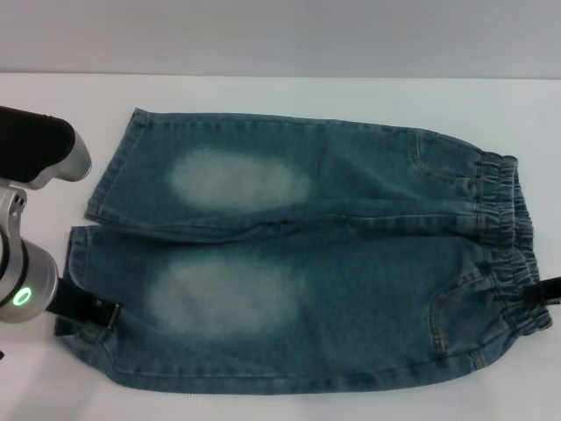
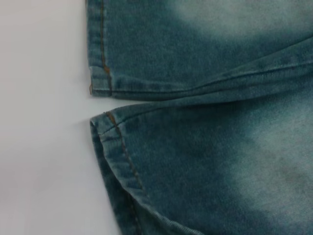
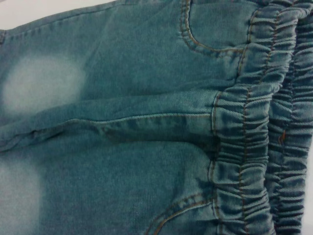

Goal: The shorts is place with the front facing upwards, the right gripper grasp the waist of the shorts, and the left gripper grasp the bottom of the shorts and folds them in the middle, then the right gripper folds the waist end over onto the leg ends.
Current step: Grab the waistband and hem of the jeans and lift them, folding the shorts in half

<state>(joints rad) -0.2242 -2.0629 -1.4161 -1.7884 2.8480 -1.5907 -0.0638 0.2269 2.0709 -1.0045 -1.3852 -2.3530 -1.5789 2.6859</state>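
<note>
The blue-green denim shorts (image 1: 298,263) lie flat and front up, with a pale oval patch on each leg. The gathered waist (image 1: 504,224) is at the right. The leg ends (image 1: 105,175) are at the left. My left gripper (image 1: 91,309) reaches in from the left, black against the near leg's hem. My right gripper (image 1: 550,291) shows only as a black piece at the right edge, touching the near part of the waistband. The left wrist view shows both hems (image 2: 101,58) close up with a gap between them. The waistband (image 3: 249,147) takes up the right part of the right wrist view. Neither wrist view shows any fingers.
The shorts rest on a white table (image 1: 289,96) that runs back to a grey wall. The near hem side of the shorts comes close to the table's front edge (image 1: 263,405). My left arm's silver and black upper link (image 1: 39,149) hangs over the table's left side.
</note>
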